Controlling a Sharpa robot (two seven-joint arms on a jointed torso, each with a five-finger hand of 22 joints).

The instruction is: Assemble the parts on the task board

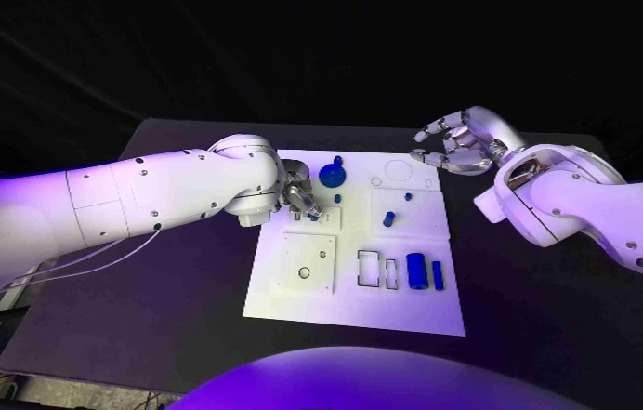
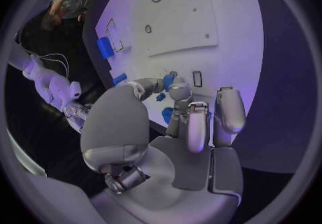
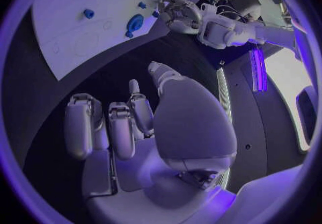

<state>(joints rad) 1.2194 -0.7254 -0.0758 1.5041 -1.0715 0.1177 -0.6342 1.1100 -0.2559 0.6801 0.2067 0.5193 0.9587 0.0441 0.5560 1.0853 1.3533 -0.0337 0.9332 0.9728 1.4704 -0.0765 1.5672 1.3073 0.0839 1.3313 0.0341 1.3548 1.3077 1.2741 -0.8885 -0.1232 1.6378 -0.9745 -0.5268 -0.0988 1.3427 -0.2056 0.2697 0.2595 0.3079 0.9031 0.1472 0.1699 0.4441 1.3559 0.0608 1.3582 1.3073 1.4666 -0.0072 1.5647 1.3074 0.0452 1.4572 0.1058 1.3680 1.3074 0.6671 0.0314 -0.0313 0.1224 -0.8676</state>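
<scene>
The white task board lies in the middle of the black table. My left hand hovers low over the board's left side, and a small blue part sits pinched between its thumb and a fingertip. A round blue part and a small blue peg lie right beside that hand. My right hand is raised off the board's far right corner, fingers loosely bent and apart, with nothing in it.
Two more small blue pegs stand mid-board. A blue cylinder and a thin blue bar lie near the right edge, beside narrow slots. A raised square plate takes up the near left.
</scene>
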